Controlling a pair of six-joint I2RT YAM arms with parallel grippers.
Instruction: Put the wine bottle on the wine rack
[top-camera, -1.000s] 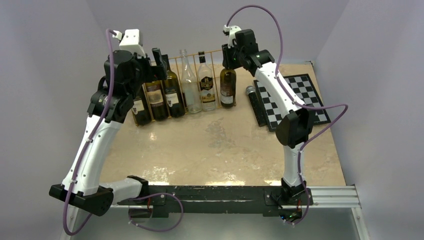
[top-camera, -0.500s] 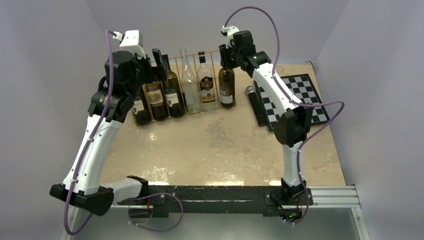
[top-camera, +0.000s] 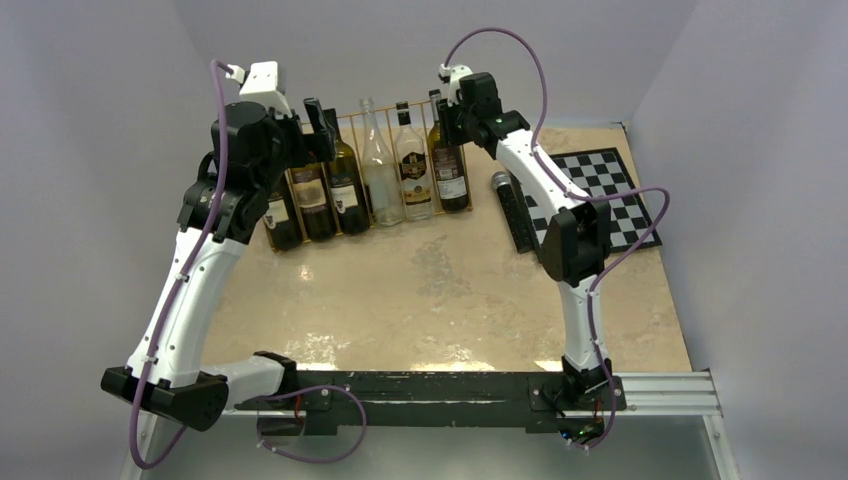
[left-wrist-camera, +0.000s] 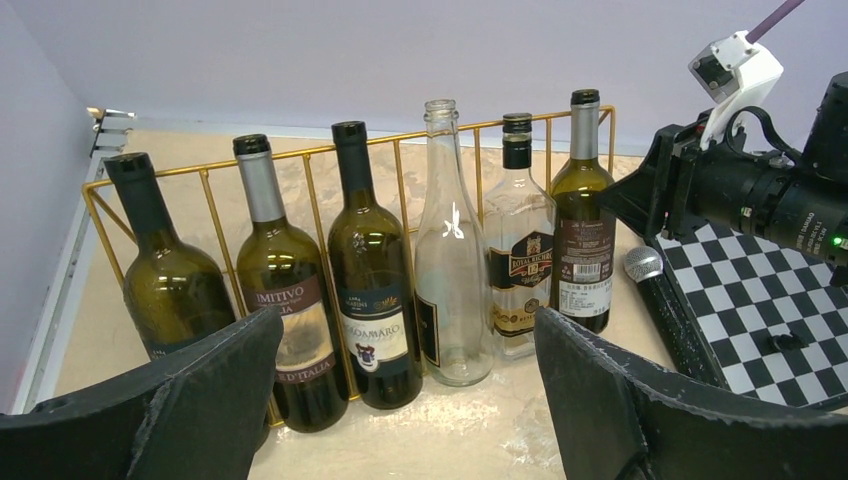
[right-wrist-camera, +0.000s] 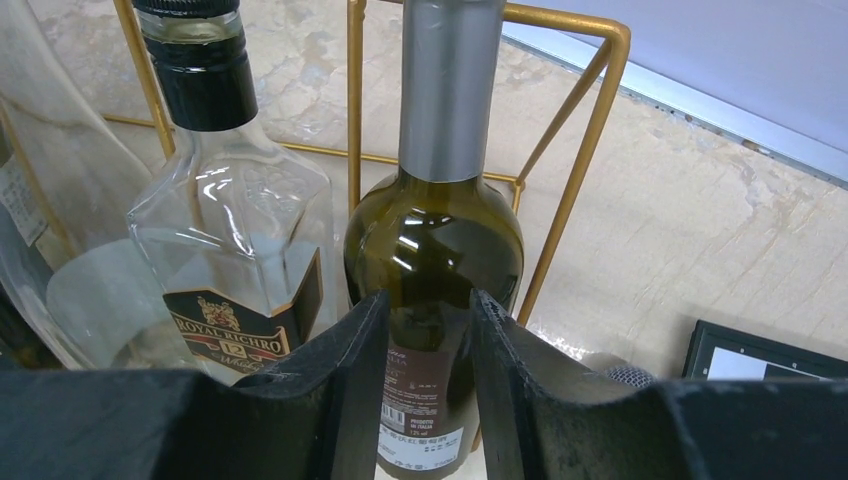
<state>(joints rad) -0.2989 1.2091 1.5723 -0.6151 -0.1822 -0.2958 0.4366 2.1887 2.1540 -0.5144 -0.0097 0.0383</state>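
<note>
Wine bottle (right-wrist-camera: 432, 250) upright in right-end slot of wine rack (right-wrist-camera: 354, 100), far edge of table (top-camera: 440, 290). Right gripper (right-wrist-camera: 428, 320) pinched nearly closed, holding nothing, tips at bottle's body. Left gripper (left-wrist-camera: 408, 320) wide open, empty. Placement looks done; right arm's retreat remains.

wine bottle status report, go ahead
Left gripper open, facing the wine rack. Right gripper jaws narrow at the wine bottle, grip unclear. Bottle upright at the rack's end slot. Microphone lies beside, not blocking.
</note>
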